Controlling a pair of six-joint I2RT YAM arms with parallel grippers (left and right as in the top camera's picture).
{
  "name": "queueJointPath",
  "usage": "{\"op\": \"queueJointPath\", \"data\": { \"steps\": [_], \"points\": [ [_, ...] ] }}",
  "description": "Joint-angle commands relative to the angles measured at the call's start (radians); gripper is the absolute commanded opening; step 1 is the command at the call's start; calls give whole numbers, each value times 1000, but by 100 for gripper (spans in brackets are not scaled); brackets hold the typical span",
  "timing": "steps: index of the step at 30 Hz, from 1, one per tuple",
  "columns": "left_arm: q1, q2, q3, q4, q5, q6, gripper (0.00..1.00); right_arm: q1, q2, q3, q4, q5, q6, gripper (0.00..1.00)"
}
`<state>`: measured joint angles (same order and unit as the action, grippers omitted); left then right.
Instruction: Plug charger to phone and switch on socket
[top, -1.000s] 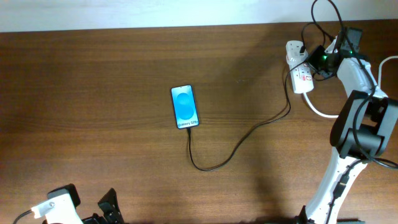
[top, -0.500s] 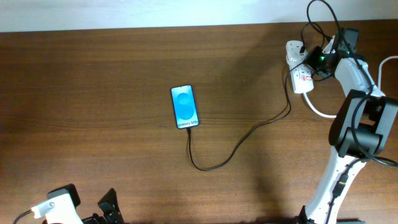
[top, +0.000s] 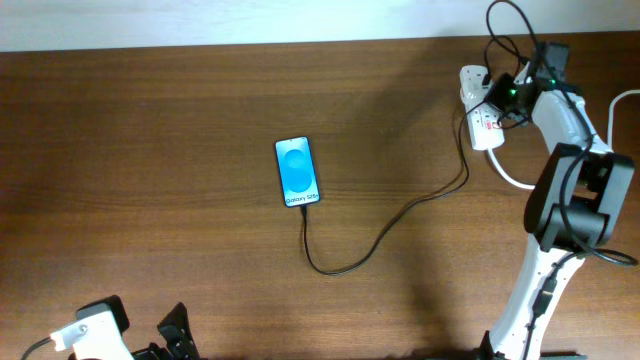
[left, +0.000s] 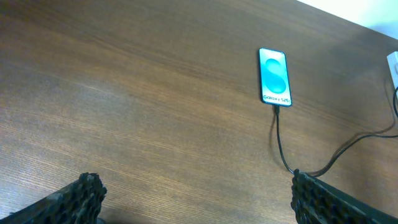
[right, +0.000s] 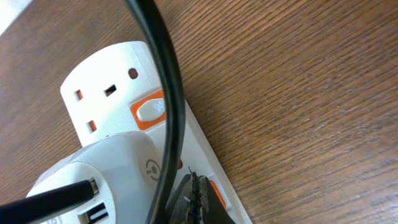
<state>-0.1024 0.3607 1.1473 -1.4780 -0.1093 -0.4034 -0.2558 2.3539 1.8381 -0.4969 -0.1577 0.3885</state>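
The phone (top: 295, 172) lies flat mid-table with its blue screen lit, and it also shows in the left wrist view (left: 274, 76). The charger (top: 372, 243) is a thin black cable. It runs from the phone's lower edge, loops, then climbs right toward the socket (top: 479, 112). Its tip meets the phone's bottom edge (left: 275, 107). My right gripper (right: 194, 186) is shut, with its tips down on the socket (right: 118, 93) beside an orange switch (right: 217, 192). My left gripper (left: 199, 200) is open and empty, high over bare wood near the table's front.
A white adapter (right: 102, 177) with USB ports sits plugged into the socket, and a second orange switch (right: 148, 109) lies further along. A black cable (right: 166, 93) crosses close in front of the right wrist camera. A thick white cord (top: 515, 178) leaves the socket toward the right arm's base.
The right gripper has shifted slightly left and toward the far edge over the socket, still shut. The phone, charger and left arm have not moved.
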Motion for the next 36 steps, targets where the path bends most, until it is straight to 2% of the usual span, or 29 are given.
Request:
{"op": "queueJointPath", "data": {
  "steps": [1, 20, 27, 36],
  "points": [
    [0, -3, 0, 0, -11, 12, 99, 86, 78, -35, -51, -38, -19, 4],
    [0, -3, 0, 0, -11, 12, 99, 143, 79, -35, -153, -84, -14, 4],
    [0, -3, 0, 0, -11, 12, 99, 117, 24, 24, -230, 144, 9, 4],
    [0, -3, 0, 0, -11, 12, 99, -65, -206, 108, -432, 267, 11, 4]
  ]
}}
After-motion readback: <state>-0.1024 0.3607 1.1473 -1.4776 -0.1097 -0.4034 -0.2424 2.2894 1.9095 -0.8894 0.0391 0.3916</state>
